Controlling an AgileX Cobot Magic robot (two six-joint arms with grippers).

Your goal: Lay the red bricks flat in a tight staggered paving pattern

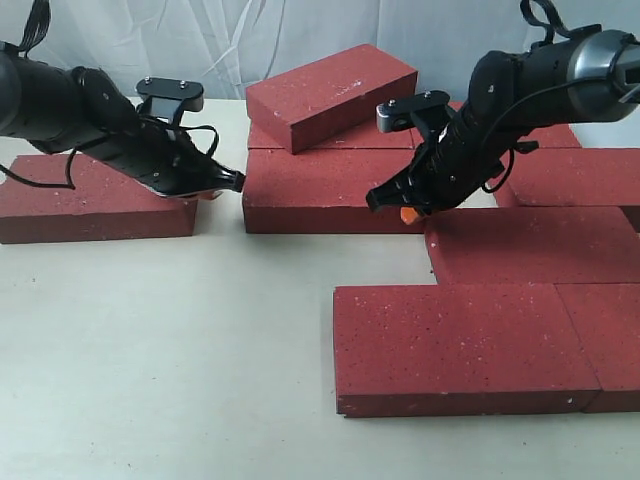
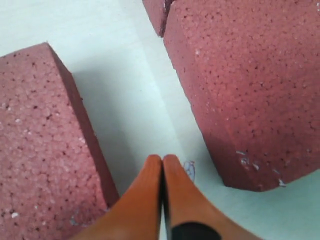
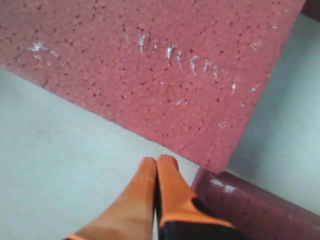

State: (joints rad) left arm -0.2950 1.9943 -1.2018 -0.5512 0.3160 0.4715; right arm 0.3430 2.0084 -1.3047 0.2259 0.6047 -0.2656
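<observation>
Several red bricks lie on the pale table. One brick (image 1: 95,200) sits alone at the left. A middle brick (image 1: 330,190) lies flat with another (image 1: 330,92) stacked askew on top. More bricks (image 1: 465,345) form rows at the right. My left gripper (image 1: 222,186) is shut and empty, its tips in the gap between the lone brick (image 2: 35,145) and the middle brick (image 2: 250,85). My right gripper (image 1: 405,212) is shut and empty, low at the middle brick's right end (image 3: 165,70), beside a paved brick (image 3: 255,205). Orange fingertips (image 2: 152,167) and fingertips (image 3: 167,167) press together.
A white cloth backdrop hangs behind the table. Bare tabletop (image 1: 160,350) spreads across the front left. Bricks at the back right (image 1: 570,175) sit under the right arm. The right edge of the view cuts off the paved rows.
</observation>
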